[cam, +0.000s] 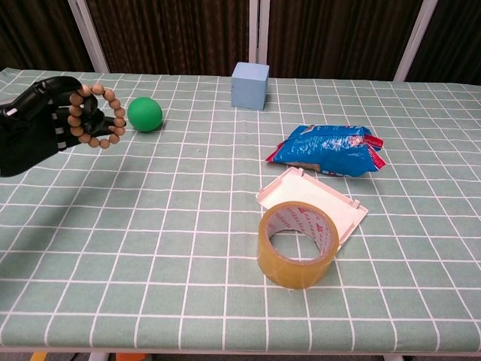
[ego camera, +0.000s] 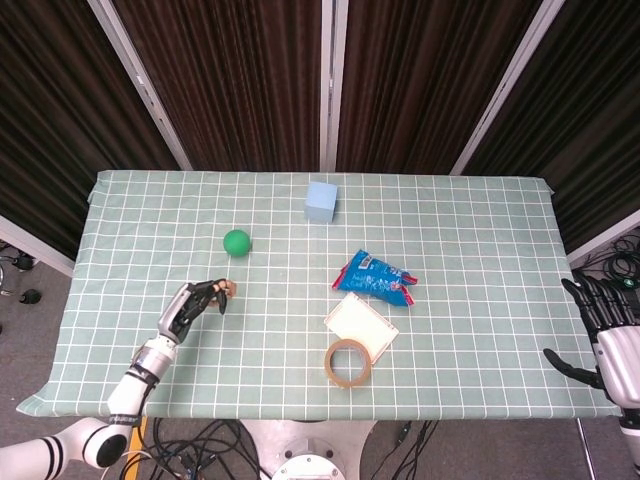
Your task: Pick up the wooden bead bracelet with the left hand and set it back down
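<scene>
The wooden bead bracelet (cam: 105, 114) is a ring of light brown beads held up above the green checked tablecloth, at the left. My left hand (cam: 39, 125) grips it with the fingers curled through the ring. In the head view the left hand (ego camera: 190, 307) is near the table's front left, and only a few beads of the bracelet (ego camera: 229, 290) show past its fingertips. My right hand (ego camera: 602, 330) hangs off the table's right edge with fingers spread and nothing in it.
A green ball (cam: 144, 113) lies just right of the bracelet. A light blue cube (cam: 250, 85) stands at the back. A blue snack bag (cam: 328, 150), a white lidded box (cam: 314, 200) and a roll of brown tape (cam: 296, 243) sit right of centre.
</scene>
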Controlling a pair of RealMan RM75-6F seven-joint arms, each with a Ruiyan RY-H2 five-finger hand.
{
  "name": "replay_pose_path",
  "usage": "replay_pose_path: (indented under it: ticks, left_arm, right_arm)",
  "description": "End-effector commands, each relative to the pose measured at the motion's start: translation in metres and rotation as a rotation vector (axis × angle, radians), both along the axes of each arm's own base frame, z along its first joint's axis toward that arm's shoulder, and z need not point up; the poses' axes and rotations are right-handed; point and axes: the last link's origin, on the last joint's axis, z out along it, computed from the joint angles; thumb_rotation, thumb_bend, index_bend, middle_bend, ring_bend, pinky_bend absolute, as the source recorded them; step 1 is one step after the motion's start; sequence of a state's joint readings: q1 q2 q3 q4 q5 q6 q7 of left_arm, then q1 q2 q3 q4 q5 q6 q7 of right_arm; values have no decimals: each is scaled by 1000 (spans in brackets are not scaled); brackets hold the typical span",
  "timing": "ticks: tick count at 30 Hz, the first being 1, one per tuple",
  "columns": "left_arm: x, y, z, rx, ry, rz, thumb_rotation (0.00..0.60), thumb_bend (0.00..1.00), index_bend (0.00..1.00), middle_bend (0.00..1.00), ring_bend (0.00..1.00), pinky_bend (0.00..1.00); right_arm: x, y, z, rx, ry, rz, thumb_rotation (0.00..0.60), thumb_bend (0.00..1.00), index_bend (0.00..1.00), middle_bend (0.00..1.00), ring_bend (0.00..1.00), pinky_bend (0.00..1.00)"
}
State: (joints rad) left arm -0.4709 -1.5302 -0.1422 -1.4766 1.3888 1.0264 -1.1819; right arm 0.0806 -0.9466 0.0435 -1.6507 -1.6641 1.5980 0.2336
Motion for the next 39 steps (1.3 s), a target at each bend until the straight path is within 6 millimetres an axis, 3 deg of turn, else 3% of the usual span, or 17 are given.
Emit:
replay_pose_path:
  ticks: [1, 9, 20, 26, 33, 35, 39]
  left_arm:
    - [1, -1, 0, 0, -4, -3, 315, 753, 638, 665, 246, 78]
    - [2, -1, 1, 0, -7, -14, 310, 895, 611, 644, 246, 78]
    - [4, -1, 1, -7, -16, -24, 251, 981, 555, 590, 246, 78]
    - [4, -1, 1, -8, -19, -28, 249, 999, 552, 588, 246, 78]
    - [5, -2, 1, -20, -30, -22, 349, 1000, 489, 555, 246, 79]
    - [5, -2, 2, -17, -35, -24, 303, 1000, 454, 522, 246, 80]
    - [5, -2, 4, -8, -40, -39, 117, 986, 351, 437, 231, 80]
  right_arm:
    - [0, 0, 0, 0, -1, 0, 600, 67, 0, 14, 0, 0]
    - [-1, 1, 1, 0, -2, 0, 600, 66, 0, 14, 0, 0]
    - [-1, 0, 0, 2, -4, 0, 600, 66, 0, 17, 0, 0]
    - [-1, 1, 1, 0, -4, -2, 600, 66, 0, 17, 0, 0]
    - [-1, 1, 1, -1, -5, -1, 600, 66, 0, 17, 0, 0]
    - [-1, 1, 1, -1, -6, -2, 600, 66, 0, 17, 0, 0]
    - [-2, 1, 1, 0, -7, -3, 600, 66, 0, 17, 0, 0]
